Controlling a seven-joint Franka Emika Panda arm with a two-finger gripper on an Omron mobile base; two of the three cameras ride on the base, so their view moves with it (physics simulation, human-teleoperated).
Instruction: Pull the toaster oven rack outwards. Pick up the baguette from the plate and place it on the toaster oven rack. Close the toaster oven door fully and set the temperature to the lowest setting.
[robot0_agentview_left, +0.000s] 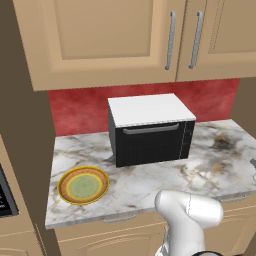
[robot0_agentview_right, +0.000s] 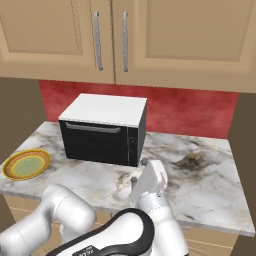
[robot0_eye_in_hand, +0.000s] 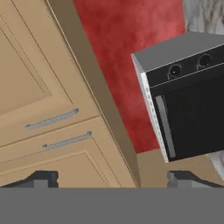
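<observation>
The boxy black toaster oven with its white top stood shut on the marbled tabletop, at eleven o'clock from the wide-open, empty claw, handle bar running crosswise.

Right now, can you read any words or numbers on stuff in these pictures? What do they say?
Robot arm: small white letters on its dark band, too small and blurred to read.
Toaster oven: control strip with knobs, no readable marks.
Dark appliance at the left edge: faint pale marks, too small to read.
Plate, cabinets, counter: no writing.
</observation>
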